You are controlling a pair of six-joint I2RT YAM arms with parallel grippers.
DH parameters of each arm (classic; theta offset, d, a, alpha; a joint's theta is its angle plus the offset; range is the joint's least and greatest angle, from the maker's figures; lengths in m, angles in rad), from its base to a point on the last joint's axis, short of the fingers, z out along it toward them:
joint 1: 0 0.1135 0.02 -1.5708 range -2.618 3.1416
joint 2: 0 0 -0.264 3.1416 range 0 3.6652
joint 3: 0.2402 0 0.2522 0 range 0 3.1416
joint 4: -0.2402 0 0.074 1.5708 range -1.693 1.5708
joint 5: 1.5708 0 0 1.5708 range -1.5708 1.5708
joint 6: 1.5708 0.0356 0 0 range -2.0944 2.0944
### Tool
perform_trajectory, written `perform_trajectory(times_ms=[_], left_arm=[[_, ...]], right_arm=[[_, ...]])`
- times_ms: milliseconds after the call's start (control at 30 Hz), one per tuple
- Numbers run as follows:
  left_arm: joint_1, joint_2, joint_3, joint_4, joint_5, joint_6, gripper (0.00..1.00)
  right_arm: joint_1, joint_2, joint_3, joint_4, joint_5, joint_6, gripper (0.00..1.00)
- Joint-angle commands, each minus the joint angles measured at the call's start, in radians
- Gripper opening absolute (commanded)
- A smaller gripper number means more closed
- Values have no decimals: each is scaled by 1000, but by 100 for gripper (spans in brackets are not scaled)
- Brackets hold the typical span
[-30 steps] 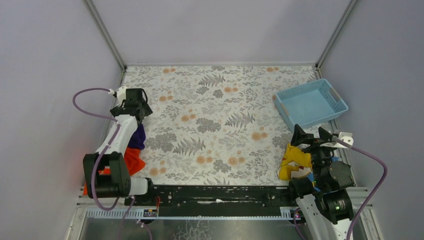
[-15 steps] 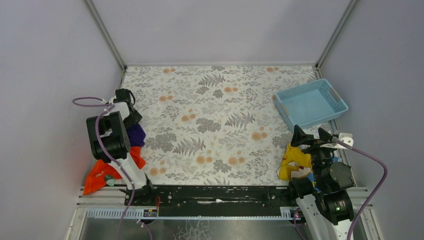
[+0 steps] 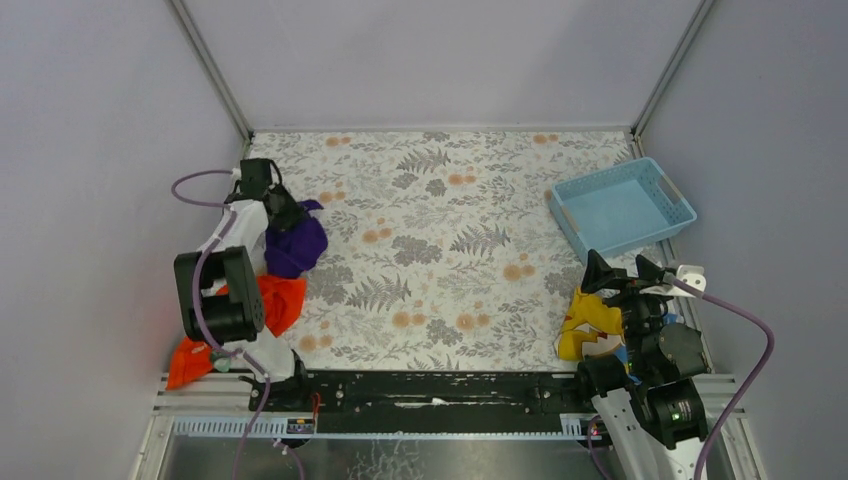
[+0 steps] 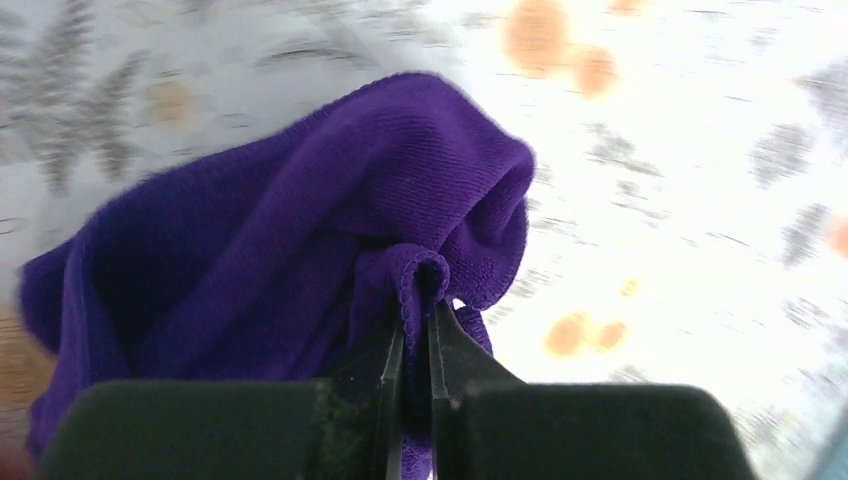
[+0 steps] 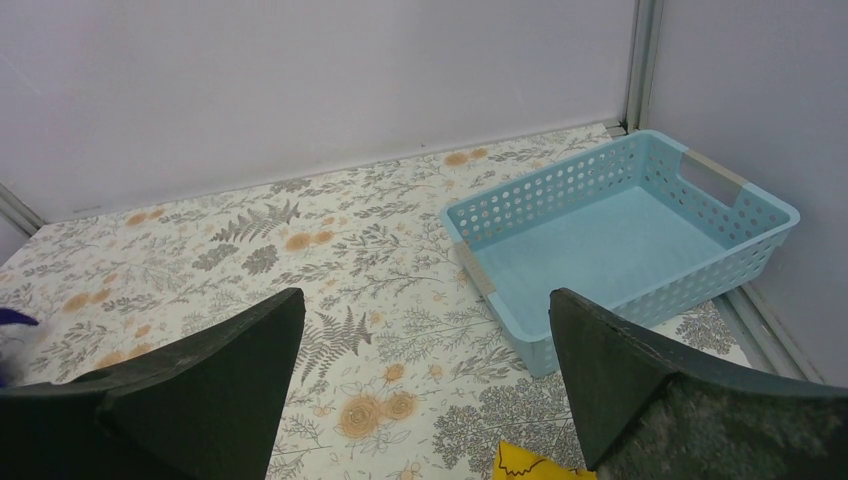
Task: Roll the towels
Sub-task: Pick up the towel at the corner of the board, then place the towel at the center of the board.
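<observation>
Left pincer (image 4: 415, 300) clamps the hem of the deep purple soft cloth towel (image 4: 300, 210), bunched just beyond its tips, likely to spread it for rolling; the crumpled orange-red cloth towel (image 3: 278, 300) lies in front of it; right pincer (image 5: 422, 300) stands apart, empty.

— The purple towel (image 4: 280, 230)?
— Soft matt cloth, finely ribbed (stitched hem along the edge).
— And the basket (image 5: 660, 290)?
— Smooth blue plastic, holes in its walls. The table cover (image 5: 330, 250) looks matt, printed.
</observation>
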Motion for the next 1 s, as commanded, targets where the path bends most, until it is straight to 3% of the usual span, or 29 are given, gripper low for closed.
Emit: perform_trajectory(times_ms=[0,167,300,667,800,900,967], left_arm=[[-86,-173,112,45,165,-60,0],[-175,-280,221,31,188,-88,1],[-223,-329,275,42,284,-136,2],[-681,-272,277,192,313,-224,4],[-773,-239,301,211,312,-213,5],[-801,-265,263,218,284,-181,11],[-803,-307,185,209,210,-161,21]], right_arm=[[6,27,11,27,-23,0,99],[5,52,14,26,-39,-2,99],[6,79,22,24,-63,-2,99],[5,319,145,-18,-285,49,99],[6,401,163,-11,-360,82,100],[5,436,158,5,-405,97,99],[5,467,156,7,-438,102,99]])
